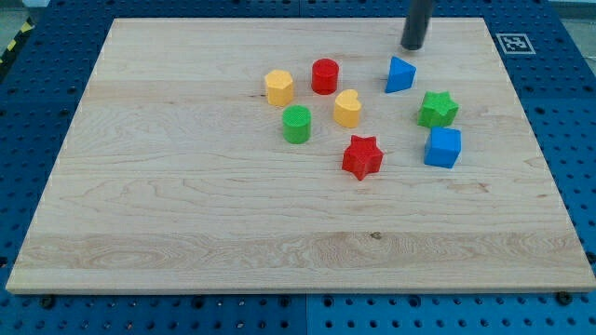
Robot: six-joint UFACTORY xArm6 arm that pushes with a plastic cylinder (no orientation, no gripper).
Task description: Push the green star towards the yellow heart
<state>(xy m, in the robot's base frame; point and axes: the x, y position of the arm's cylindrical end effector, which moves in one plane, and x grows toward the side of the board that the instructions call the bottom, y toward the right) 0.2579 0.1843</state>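
Observation:
The green star (438,109) lies on the wooden board at the view's right. The yellow heart (347,108) lies to its left, near the board's upper middle, with a gap between them. My tip (412,47) is at the view's top, above and a little left of the green star, just above the blue triangular block (399,74). It touches no block.
A blue cube (443,147) sits just below the green star. A red star (362,156) lies below the heart. A red cylinder (324,75), a yellow hexagon (278,87) and a green cylinder (296,124) lie left of the heart. The board's (186,233) right edge is near the green star.

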